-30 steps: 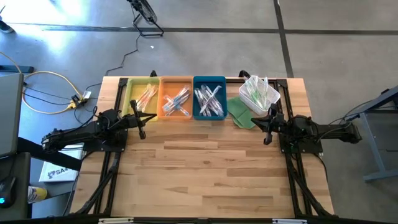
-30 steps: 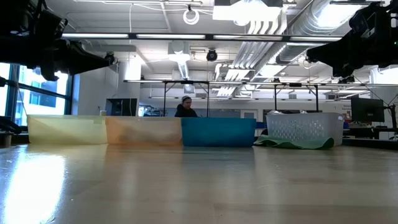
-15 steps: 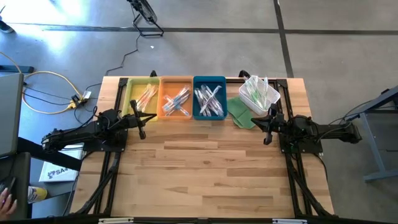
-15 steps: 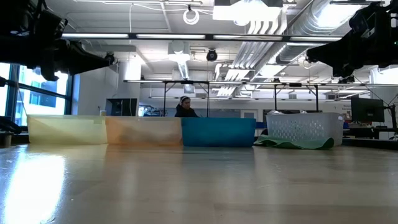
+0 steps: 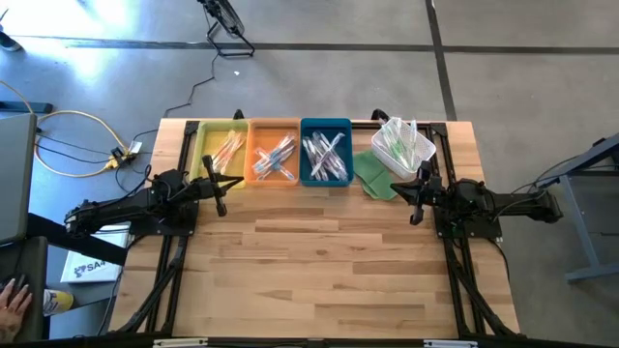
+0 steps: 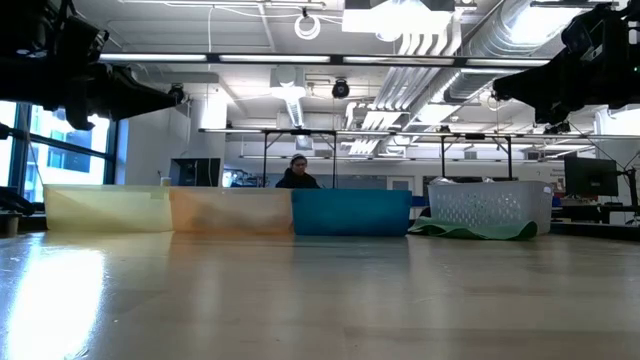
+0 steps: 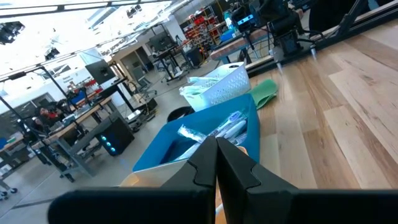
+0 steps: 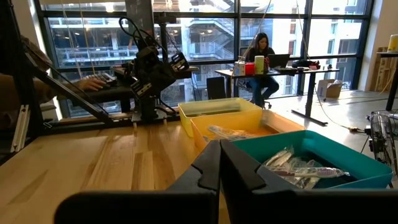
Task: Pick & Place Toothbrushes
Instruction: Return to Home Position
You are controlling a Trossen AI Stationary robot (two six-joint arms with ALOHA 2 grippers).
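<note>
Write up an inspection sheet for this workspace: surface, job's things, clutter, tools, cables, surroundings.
Surface: wooden table, bare in front of the trays.
Job's things: toothbrushes in the yellow tray, orange tray, blue tray and white mesh basket.
Clutter: green cloth under the basket.
Tools: left tool and right tool shut, empty, above the table.
Cables: yellow cable and black cable on the floor.
Surroundings: person seated at a desk; a hand off the table's left side.
</note>
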